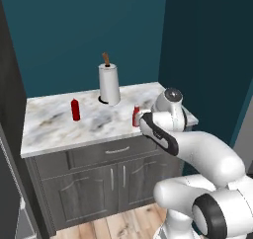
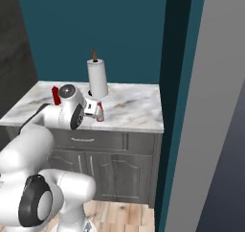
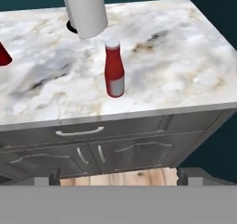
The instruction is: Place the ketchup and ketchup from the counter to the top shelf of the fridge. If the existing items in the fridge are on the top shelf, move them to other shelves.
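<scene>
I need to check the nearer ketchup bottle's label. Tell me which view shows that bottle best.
The hand view: the nearer ketchup bottle stands whole and unblocked, white cap and grey label plain. In the left base view the arm covers part of it; in the right base view only a sliver shows past the hand.

Ketchup bottle [image 3: 114, 69] upright near counter [image 3: 185, 56] front edge, white cap, grey label. Paper-towel roll [image 3: 85, 8] just behind it. Second red bottle [image 3: 3, 54] cut off at left edge. Drawer handle [image 3: 79, 132] below.

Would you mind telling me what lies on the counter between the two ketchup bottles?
Only bare marbled counter lies between the left ketchup bottle and the right ketchup bottle, seen in the left base view; the paper-towel roll stands farther back.
</scene>
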